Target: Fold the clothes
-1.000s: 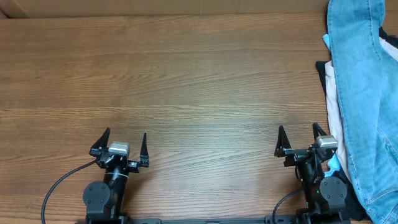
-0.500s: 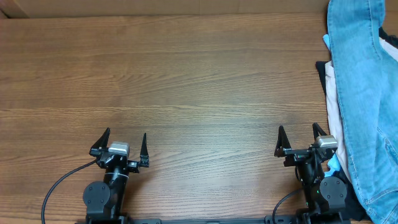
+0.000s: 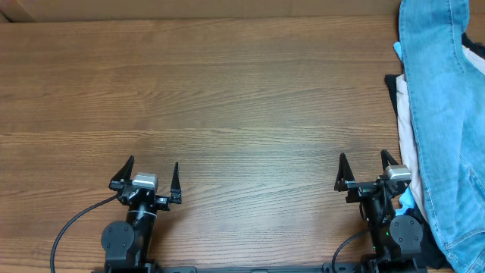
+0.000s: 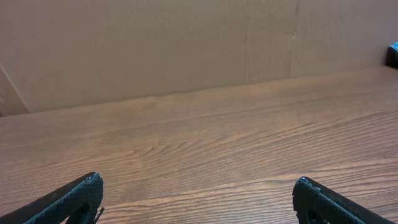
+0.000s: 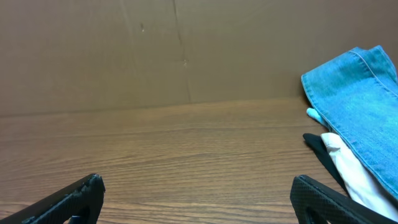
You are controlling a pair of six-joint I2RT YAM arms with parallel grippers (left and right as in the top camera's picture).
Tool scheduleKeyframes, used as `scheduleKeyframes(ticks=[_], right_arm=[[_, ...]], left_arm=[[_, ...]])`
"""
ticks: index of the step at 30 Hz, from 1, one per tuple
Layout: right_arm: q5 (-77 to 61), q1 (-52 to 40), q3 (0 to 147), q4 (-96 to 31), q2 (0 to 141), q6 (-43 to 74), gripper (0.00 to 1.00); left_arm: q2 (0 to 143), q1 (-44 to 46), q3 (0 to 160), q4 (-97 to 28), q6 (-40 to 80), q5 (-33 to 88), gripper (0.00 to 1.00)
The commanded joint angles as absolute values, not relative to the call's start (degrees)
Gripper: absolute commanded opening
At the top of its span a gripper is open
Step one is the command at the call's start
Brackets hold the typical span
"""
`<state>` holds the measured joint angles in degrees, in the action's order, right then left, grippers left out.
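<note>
Overhead view: the left gripper [image 3: 153, 163] and right gripper [image 3: 363, 155] sit at the near edge of the wooden table [image 3: 227, 98], both with jaws spread wide and empty. The jeans [image 3: 443, 114] lie along the far right edge, draped over a cream garment [image 3: 405, 129] and a black cloth [image 3: 391, 82], just beside the right gripper. Left wrist view: both fingers [image 4: 74, 196] stand wide apart over bare wood, facing a cardboard wall [image 4: 186, 43]. Right wrist view: the fingers [image 5: 323, 199] are wide apart; the jeans lie ahead to the right, with a sky-blue cloth [image 5: 313, 113] at their edge.
</note>
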<state>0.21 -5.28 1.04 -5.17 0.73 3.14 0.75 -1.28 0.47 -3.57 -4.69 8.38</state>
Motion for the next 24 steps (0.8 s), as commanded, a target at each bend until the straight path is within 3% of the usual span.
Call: scheduleKeyframes(ticks=[1,16,24], right_arm=[[-0.14,-5.02,0.47,-4.82,0.19,2.96,1.00],[0.58,-5.02,0.56,-4.86,0.19,3.18,1.00],[5.26,-5.02,5.58,-11.73,1.74,3.20,1.00]], left_arm=[[0.36,-1.58,0.27,-3.62,-5.34,8.62,1.00],[0.36,-1.58,0.78,-4.23,2.90,8.49,1.00],[0.43,-1.58,5.82,-7.68,5.19,8.49,1.00]])
